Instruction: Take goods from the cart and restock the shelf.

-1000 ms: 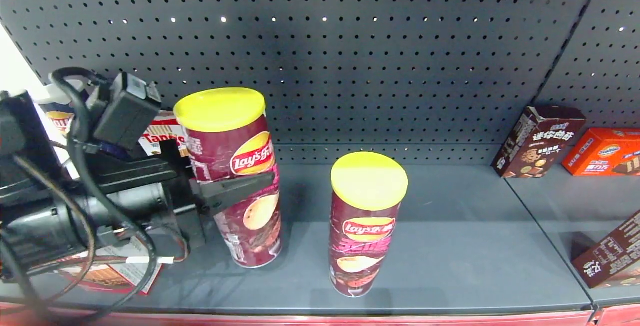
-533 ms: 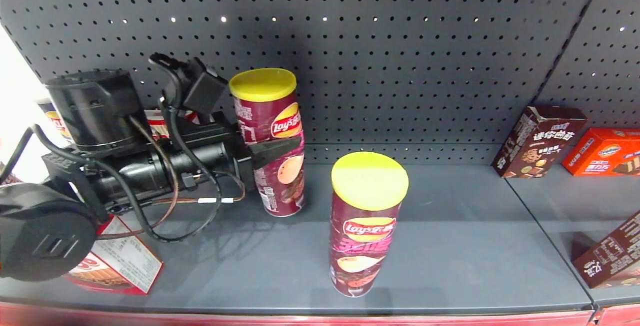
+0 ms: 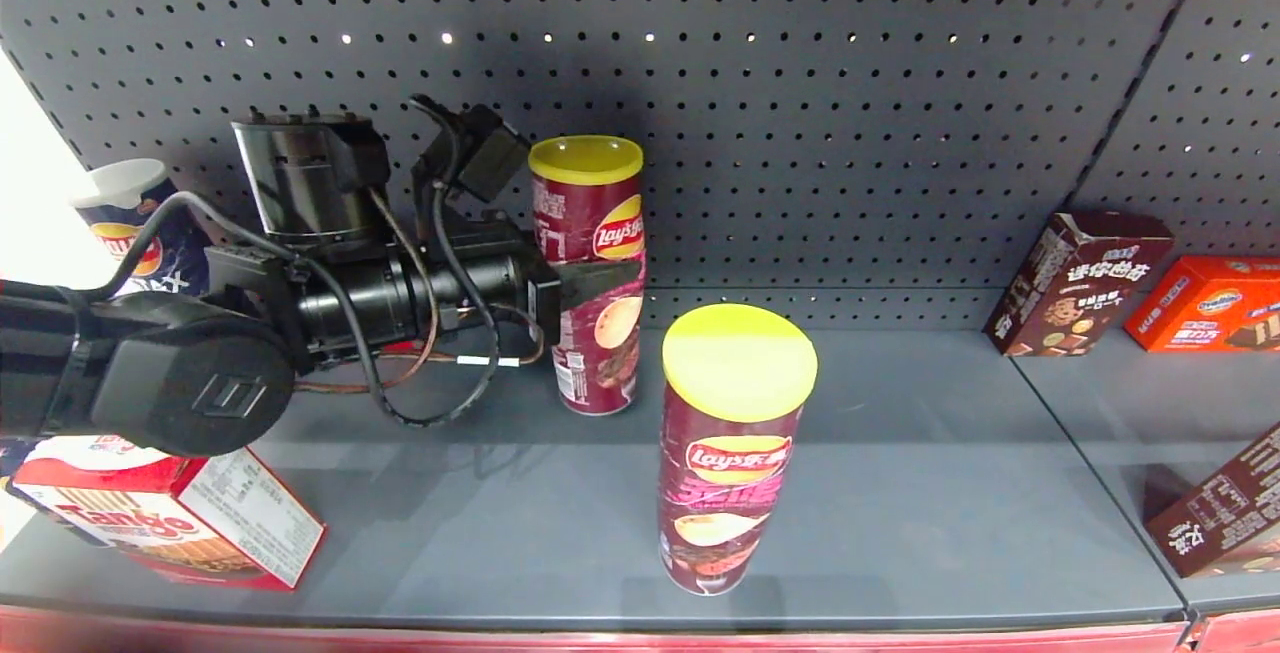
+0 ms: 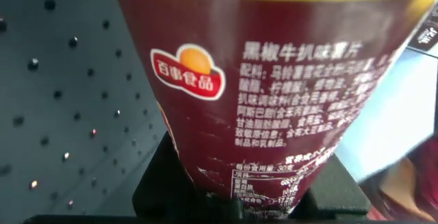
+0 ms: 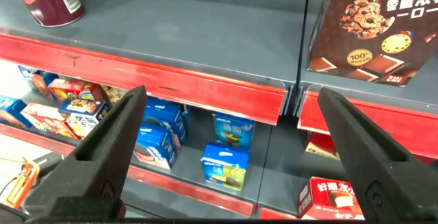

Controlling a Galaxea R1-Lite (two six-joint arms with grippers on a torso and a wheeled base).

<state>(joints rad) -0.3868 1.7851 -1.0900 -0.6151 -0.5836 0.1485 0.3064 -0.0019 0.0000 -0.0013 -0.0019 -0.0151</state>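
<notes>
My left gripper point(image 3: 598, 283) is shut on a maroon chip can with a yellow lid point(image 3: 592, 263), held upright near the back of the grey shelf point(image 3: 900, 493), close to the pegboard. Whether its base touches the shelf I cannot tell. The same can point(image 4: 267, 107) looms close in the left wrist view, between the jaws. A second chip can point(image 3: 730, 443) of the same kind stands upright nearer the front, to the right of the held one. My right gripper point(image 5: 233, 142) is open in front of the shelf's red edge, below shelf level, with nothing between its fingers.
A red and white wafer box point(image 3: 170, 523) lies at the front left, with a dark blue chip can point(image 3: 130, 228) behind it. Brown point(image 3: 1075, 283) and orange point(image 3: 1205, 303) boxes sit on the neighbouring bay at right. Lower shelves hold blue packs point(image 5: 226, 159).
My left arm has carried the held can back and to the right, from the front left of the shelf toward the pegboard. The front can has stayed where it was.
</notes>
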